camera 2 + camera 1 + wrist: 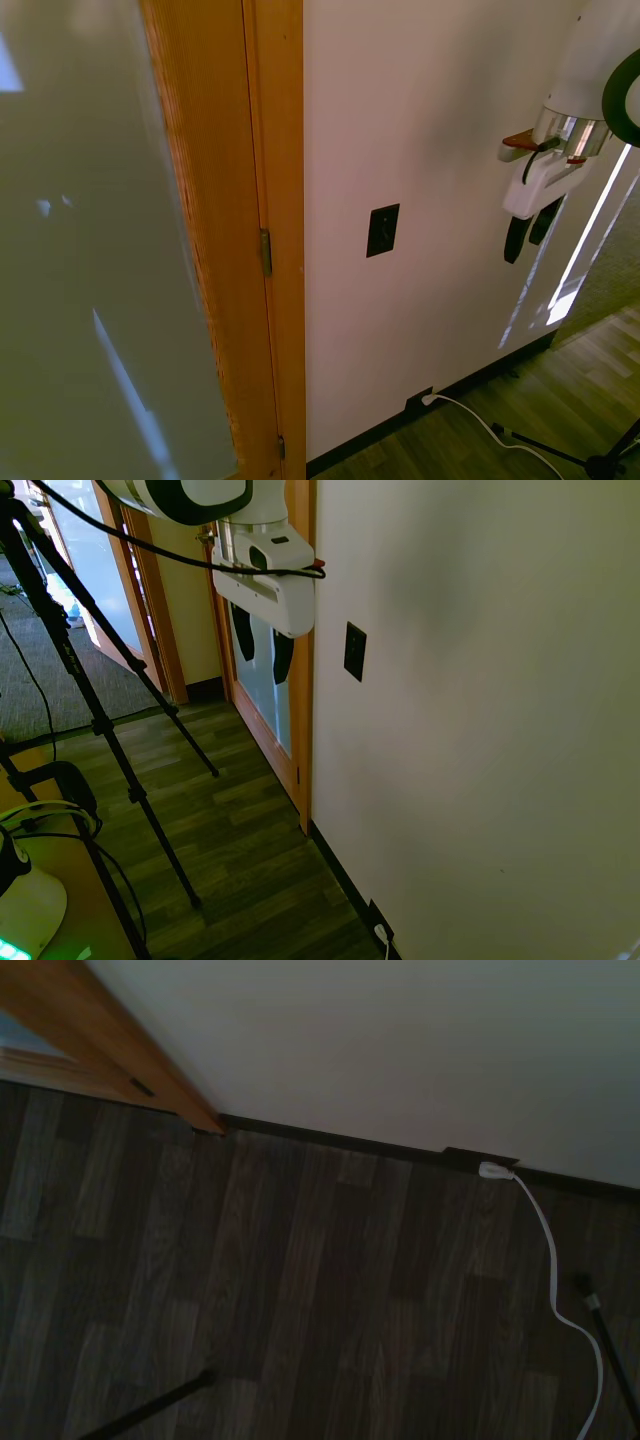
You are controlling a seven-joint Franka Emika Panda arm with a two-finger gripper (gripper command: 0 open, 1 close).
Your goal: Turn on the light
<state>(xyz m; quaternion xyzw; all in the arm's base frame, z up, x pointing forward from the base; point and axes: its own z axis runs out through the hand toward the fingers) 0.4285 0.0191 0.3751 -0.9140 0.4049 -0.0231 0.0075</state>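
In the first exterior view the gripper hangs from the top of the picture, in front of a wooden door frame with a pale glass panel behind it. Its two dark fingers point down with a clear gap between them and nothing held, so they stand open. To the side, on the cream wall, sits the switch, a small black upright plate at about the height of the fingers. The gripper is near it but not touching it. Low down by the dark baseboard, a black outlet plate carries a white plug. The floor is dark wood plank.

In the second exterior view the switch is on the wall just beside the wooden door frame, with a small hinge on the frame at about the same height. The gripper hangs at the picture's far side, well apart from the switch, fingers pointing down, empty and parted. Below, the white plug sits in the outlet at the baseboard, and its white cord trails over the floor.

The wrist view looks down on the plank floor, the foot of the door frame, the baseboard, and the white plug with its cord curving away. The switch does not show here.
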